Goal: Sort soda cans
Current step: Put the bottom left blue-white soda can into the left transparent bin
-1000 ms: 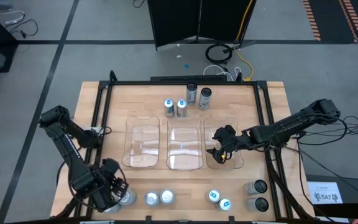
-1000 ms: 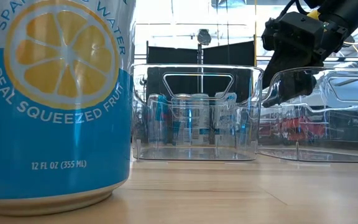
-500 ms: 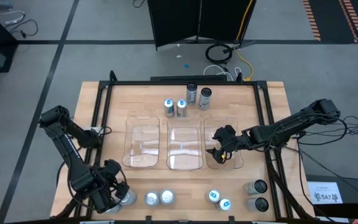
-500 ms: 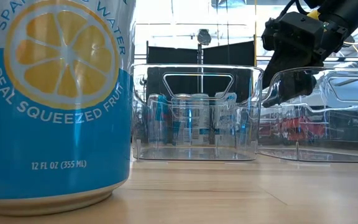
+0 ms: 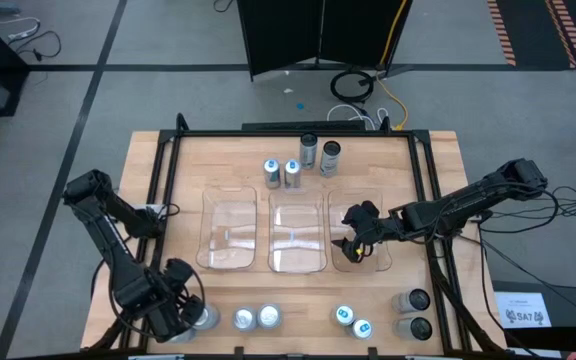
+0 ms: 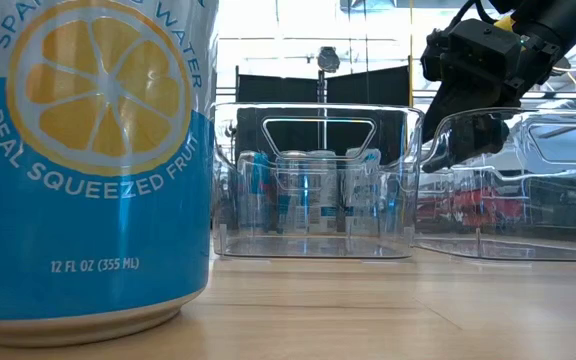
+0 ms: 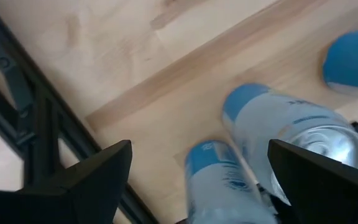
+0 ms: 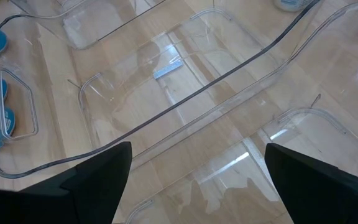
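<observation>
- The desk [image 5: 158, 200] is a light wooden surface with three clear plastic bins [image 5: 296, 235] set side by side at its centre.
- The left pincer [image 5: 181, 318] is at the desk's near left corner, just beside a silver-topped can [image 5: 204, 318].
- In the left wrist view the left pincer's fingers [image 7: 86, 180] stand wide apart with a blue-and-white can [image 7: 219, 180] between them. Whether either finger touches this can cannot be told.
- The right pincer [image 5: 351, 246] hangs over the right-hand bin [image 5: 378, 262]. Its fingers [image 8: 86, 177] are spread wide and hold nothing.
- In the low view the right pincer [image 6: 458, 135] is level with the upper rim of a clear bin [image 6: 528, 180].
- Two more silver-topped cans [image 5: 255, 318] stand together along the near edge, just right of the left pincer.
- Two cans with blue-marked tops [image 5: 353, 321] stand near the front edge, right of centre.
- Two dark cans [image 5: 415, 313] stand at the near right corner.
- Two blue-topped cans [image 5: 281, 172] and two dark-topped cans [image 5: 319, 153] stand behind the bins, near the far edge.
- A large blue can with a lemon graphic [image 6: 88, 160] fills the near left of the low view, upright on the desk.
- All three bins contain no cans.
</observation>
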Tool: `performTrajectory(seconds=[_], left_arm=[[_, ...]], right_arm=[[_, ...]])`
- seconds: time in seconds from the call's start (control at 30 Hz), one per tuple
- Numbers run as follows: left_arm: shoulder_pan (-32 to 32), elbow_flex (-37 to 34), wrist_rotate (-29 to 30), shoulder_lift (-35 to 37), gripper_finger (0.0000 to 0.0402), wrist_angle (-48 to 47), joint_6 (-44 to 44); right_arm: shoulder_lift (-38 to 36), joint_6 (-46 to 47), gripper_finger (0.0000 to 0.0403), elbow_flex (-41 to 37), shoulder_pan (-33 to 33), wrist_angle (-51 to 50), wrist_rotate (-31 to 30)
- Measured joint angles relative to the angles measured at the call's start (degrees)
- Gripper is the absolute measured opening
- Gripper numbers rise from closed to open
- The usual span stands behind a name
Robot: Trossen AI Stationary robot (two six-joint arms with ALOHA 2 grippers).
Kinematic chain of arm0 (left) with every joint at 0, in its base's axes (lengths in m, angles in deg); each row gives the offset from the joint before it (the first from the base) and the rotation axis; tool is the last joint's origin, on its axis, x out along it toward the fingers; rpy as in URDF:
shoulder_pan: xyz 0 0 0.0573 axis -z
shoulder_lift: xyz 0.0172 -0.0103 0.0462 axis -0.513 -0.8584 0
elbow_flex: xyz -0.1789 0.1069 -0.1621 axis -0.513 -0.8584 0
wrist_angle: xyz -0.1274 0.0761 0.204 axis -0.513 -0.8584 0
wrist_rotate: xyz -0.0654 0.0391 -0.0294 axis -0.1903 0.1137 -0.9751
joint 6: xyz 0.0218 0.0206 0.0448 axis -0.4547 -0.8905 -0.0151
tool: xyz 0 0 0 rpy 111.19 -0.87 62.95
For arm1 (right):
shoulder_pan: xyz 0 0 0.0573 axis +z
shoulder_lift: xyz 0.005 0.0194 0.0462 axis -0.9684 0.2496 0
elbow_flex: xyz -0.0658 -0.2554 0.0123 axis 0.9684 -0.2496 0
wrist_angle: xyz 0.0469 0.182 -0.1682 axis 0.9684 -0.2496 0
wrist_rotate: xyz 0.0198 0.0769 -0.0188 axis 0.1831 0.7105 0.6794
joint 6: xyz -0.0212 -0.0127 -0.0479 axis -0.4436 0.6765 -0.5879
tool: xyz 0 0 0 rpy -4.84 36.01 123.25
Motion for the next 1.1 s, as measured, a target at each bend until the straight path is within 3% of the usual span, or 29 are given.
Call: performTrajectory(seconds=[0.23, 0.53, 1.1], left_arm=[[2.27, 0.02, -1.13, 0.90, 0.0384, 0.79, 4.24], [8.78, 0.83, 0.57, 0.97, 0.0384, 4.28, 19.50], [9.11, 0.87, 0.09, -3.31, 0.0383, 13.32, 20.66]], right_arm=[[0.02, 0.02, 0.0361, 0.01, 0.00, 0.01, 0.00], [0.02, 0.02, 0.0361, 0.01, 0.00, 0.28, 0.00], [0.02, 0.00, 0.0361, 0.01, 0.00, 0.37, 0.00]])
